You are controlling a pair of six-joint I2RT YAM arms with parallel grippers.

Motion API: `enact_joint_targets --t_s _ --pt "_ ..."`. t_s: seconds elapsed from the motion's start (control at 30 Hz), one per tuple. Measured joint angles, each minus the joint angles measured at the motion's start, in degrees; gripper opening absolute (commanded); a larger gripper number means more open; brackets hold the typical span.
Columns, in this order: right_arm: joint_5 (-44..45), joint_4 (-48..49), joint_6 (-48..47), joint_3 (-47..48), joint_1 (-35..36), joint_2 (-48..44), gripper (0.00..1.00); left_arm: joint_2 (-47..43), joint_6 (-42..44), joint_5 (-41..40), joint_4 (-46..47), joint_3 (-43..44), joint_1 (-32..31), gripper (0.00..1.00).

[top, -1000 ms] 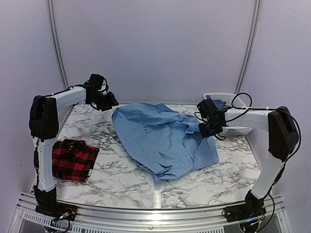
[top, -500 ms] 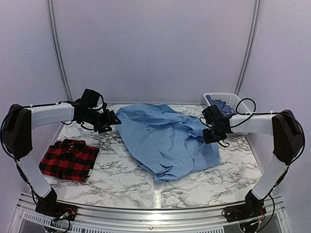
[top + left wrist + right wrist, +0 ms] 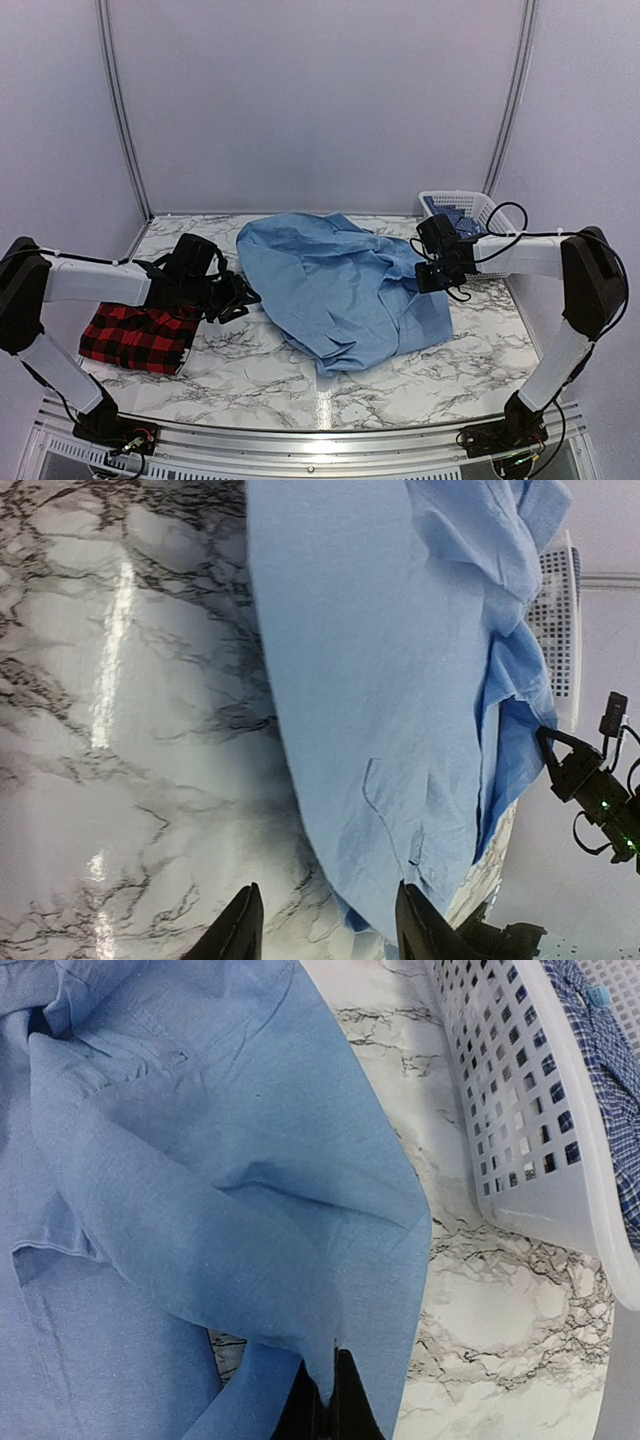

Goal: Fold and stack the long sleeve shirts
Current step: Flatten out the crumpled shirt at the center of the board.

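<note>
Risk of a bunched grab at the left edge of the light blue shirt (image 3: pixel 340 290), spread mid-table.
Right gripper (image 3: pixel 430 278) is pinched closed on the shirt's right hem near the basket (image 3: pixel 490 215). Left gripper (image 3: pixel 240 298) hangs part-open and empty beside the left edge, its arm low over the folded red-and-black plaid shirt (image 3: pixel 135 335) at near left. It could catch two layers or disturb the plaid fold. A second ago the left arm was raised at far left; the right has barely moved.

I see the loose shirt (image 3: pixel 340 290) lying mid-table (image 3: pixel 250 375), the folded shirt (image 3: pixel 135 340) on the table's near left, and the basket (image 3: pixel 497 268) at the far right with cloth (image 3: pixel 455 216) in it.
</note>
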Motion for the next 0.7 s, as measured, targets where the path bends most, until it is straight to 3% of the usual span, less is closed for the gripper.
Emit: enact_joint_targets --t_s 0.2,0.5,0.7 --pt "-0.37 0.28 0.0 0.0 0.0 0.0 0.0 2.82 -1.77 -0.09 4.87 0.85 -2.05 0.32" --pt "-0.44 0.26 -0.02 0.0 0.0 -0.94 0.0 5.75 -2.73 -3.41 5.99 0.87 -2.25 0.3" --pt "-0.48 0.22 -0.02 0.0 0.0 -1.01 0.0 10.49 -2.71 -3.45 6.47 2.38 -2.25 0.21"
